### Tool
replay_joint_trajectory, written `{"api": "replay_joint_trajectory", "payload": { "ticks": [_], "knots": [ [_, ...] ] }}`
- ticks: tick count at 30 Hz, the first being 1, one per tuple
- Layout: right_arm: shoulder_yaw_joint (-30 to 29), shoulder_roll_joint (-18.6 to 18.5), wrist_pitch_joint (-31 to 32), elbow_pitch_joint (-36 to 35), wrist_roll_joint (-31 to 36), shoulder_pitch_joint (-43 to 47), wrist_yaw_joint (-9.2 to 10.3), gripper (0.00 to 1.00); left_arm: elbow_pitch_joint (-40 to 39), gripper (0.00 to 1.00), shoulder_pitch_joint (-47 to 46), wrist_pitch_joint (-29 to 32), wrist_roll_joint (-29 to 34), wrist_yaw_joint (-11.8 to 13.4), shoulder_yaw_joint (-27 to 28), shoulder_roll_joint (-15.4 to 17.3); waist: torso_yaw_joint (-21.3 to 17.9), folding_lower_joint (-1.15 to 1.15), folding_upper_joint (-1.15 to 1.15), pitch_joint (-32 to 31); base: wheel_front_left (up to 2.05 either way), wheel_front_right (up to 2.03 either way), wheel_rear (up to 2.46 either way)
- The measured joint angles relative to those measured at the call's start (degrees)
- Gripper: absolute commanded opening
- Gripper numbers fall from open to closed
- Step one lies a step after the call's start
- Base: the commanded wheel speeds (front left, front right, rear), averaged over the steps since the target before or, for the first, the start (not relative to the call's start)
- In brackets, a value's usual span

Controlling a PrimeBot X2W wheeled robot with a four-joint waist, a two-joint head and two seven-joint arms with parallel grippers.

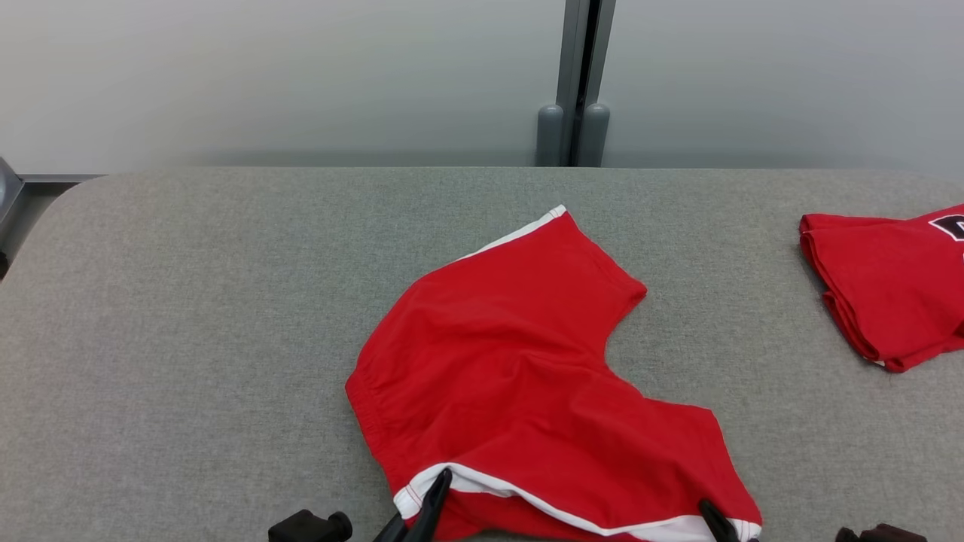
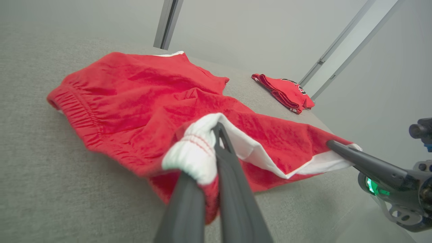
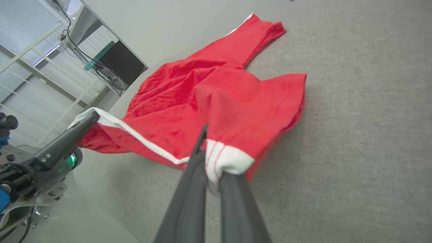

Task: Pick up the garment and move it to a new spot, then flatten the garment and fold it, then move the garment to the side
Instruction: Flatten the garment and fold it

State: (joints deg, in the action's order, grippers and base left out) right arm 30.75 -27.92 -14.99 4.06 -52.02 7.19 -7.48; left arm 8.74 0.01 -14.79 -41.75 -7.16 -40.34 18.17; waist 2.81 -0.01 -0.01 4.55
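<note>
The garment (image 1: 512,361) is a pair of red shorts with white trim, spread on the grey table (image 1: 188,301) with its waistband to the left. Its near side edge is raised off the surface between my two grippers. At the edge's waistband end my left gripper (image 1: 440,482) (image 2: 216,130) is shut on bunched white trim. The leg-hem end of the same edge is pinched in my right gripper (image 1: 712,516) (image 3: 211,152), which is shut too. Each wrist view also shows the other gripper: the right gripper (image 2: 332,145) and the left gripper (image 3: 91,116). The far leg lies flat toward the wall.
A second red garment (image 1: 889,286) (image 2: 287,91) lies folded at the table's right edge. A grey post (image 1: 576,113) stands behind the table against the pale wall. Bare grey tabletop stretches to the left. The right wrist view shows a dark cabinet (image 3: 121,60) beyond the table.
</note>
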Motion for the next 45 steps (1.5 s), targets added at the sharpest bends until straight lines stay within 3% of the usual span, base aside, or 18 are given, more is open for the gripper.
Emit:
{"api": "replay_joint_trajectory", "payload": {
  "ticks": [8, 20, 34, 45],
  "knots": [
    [-6.3, 1.0, 2.0, -2.2, 2.2, 1.1, 0.0, 0.0, -1.5, 0.0, 0.4, 0.1, -0.6, 0.9, 0.9, 0.3, 0.2, 0.0, 0.01, 0.5, 0.0, 0.0, 0.0],
    [-8.6, 0.5, 7.4, -0.2, 6.2, -18.5, 0.0, 0.0, -0.8, 0.0, -8.6, 0.0, -1.1, 0.9, 4.5, -3.0, 3.1, 0.02, 0.02, 5.1, 0.0, 0.0, 0.0],
    [-2.2, 0.2, 14.5, 18.6, 4.8, -48.2, 0.0, 0.0, 7.1, 0.0, -22.8, -0.2, -0.9, 0.0, 9.1, -9.3, 7.8, 0.03, 0.04, 15.5, 0.0, 0.0, 0.0],
    [5.8, 1.5, 15.2, 33.0, 3.9, -63.8, 0.0, 0.0, 10.6, 0.0, -28.8, -0.2, -0.3, -0.2, 9.3, -12.0, 10.7, 0.02, 0.04, 21.4, 0.0, 0.0, 0.0]
  ]
}}
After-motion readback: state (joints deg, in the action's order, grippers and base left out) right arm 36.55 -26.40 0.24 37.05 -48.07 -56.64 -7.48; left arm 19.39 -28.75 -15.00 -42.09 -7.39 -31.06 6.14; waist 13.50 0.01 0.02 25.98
